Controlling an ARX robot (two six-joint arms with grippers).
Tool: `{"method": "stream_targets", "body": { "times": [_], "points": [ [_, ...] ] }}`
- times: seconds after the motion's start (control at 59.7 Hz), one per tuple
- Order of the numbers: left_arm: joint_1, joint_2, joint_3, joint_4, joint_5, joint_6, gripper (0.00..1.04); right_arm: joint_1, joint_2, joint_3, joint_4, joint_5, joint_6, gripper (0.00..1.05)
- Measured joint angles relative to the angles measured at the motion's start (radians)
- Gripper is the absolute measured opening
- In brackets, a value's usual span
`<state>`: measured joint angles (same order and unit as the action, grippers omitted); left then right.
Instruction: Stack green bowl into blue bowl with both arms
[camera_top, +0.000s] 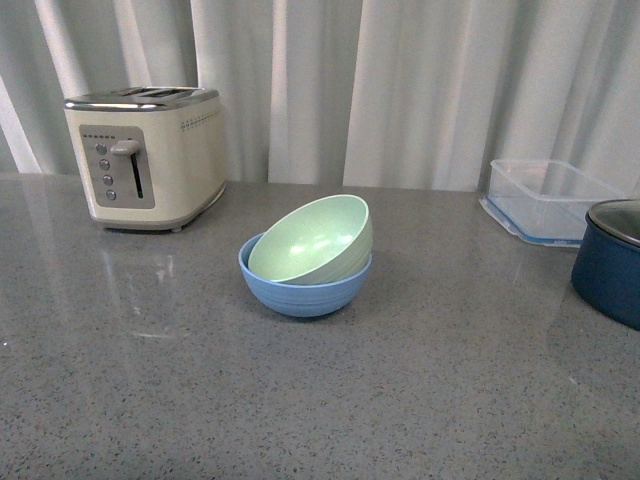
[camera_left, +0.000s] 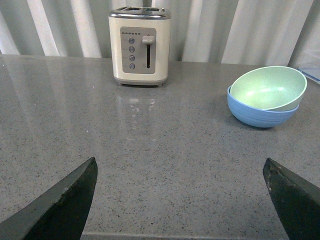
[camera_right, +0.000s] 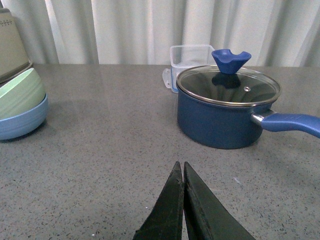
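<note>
The green bowl (camera_top: 313, 239) sits tilted inside the blue bowl (camera_top: 305, 289) at the middle of the grey counter. Its opening leans toward the front left. Both bowls also show in the left wrist view, green (camera_left: 268, 88) in blue (camera_left: 260, 113), and in the right wrist view, green (camera_right: 20, 94) in blue (camera_right: 22, 122). Neither arm shows in the front view. My left gripper (camera_left: 180, 172) is open and empty, low over bare counter, well short of the bowls. My right gripper (camera_right: 181, 167) is shut and empty, over the counter between the bowls and the pot.
A cream toaster (camera_top: 147, 157) stands at the back left. A clear plastic container (camera_top: 553, 199) sits at the back right. A dark navy pot (camera_right: 226, 110) with a glass lid and a long handle stands at the right.
</note>
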<state>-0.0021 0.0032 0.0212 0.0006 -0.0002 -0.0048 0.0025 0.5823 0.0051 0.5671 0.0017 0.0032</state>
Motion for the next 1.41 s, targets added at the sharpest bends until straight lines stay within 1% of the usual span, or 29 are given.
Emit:
{"method": "stream_targets", "body": {
  "times": [0.101, 0.385, 0.67, 0.955, 1.022, 1.056, 1.207, 1.291, 1.324, 1.341, 1.408],
  "points": [
    [0.000, 0.000, 0.000, 0.000, 0.000, 0.000, 0.98, 0.000, -0.086, 0.000, -0.073, 0.000, 0.000, 0.01],
    [0.000, 0.000, 0.000, 0.000, 0.000, 0.000, 0.98, 0.000, -0.226, 0.000, -0.208, 0.000, 0.000, 0.01],
    [0.000, 0.000, 0.000, 0.000, 0.000, 0.000, 0.98, 0.000, -0.335, 0.000, -0.316, 0.000, 0.000, 0.01],
    [0.000, 0.000, 0.000, 0.000, 0.000, 0.000, 0.98, 0.000, -0.410, 0.000, -0.392, 0.000, 0.000, 0.01],
    [0.000, 0.000, 0.000, 0.000, 0.000, 0.000, 0.98, 0.000, -0.513, 0.000, -0.529, -0.002, -0.001, 0.01],
    [0.000, 0.000, 0.000, 0.000, 0.000, 0.000, 0.98, 0.000, -0.544, 0.000, -0.557, -0.002, 0.000, 0.01],
    [0.000, -0.001, 0.000, 0.000, 0.000, 0.000, 0.98, 0.000, -0.578, 0.000, -0.565, -0.003, 0.000, 0.01],
    [0.000, 0.000, 0.000, 0.000, 0.000, 0.000, 0.98, 0.000, -0.578, 0.000, -0.565, -0.003, -0.002, 0.13],
    [0.000, 0.000, 0.000, 0.000, 0.000, 0.000, 0.98, 0.000, -0.578, 0.000, -0.565, -0.003, -0.001, 0.20],
    [0.000, 0.000, 0.000, 0.000, 0.000, 0.000, 0.98, 0.000, -0.578, 0.000, -0.565, -0.003, -0.002, 0.22],
    [0.000, 0.000, 0.000, 0.000, 0.000, 0.000, 0.98, 0.000, -0.578, 0.000, -0.565, -0.003, -0.002, 0.34]
  ]
}}
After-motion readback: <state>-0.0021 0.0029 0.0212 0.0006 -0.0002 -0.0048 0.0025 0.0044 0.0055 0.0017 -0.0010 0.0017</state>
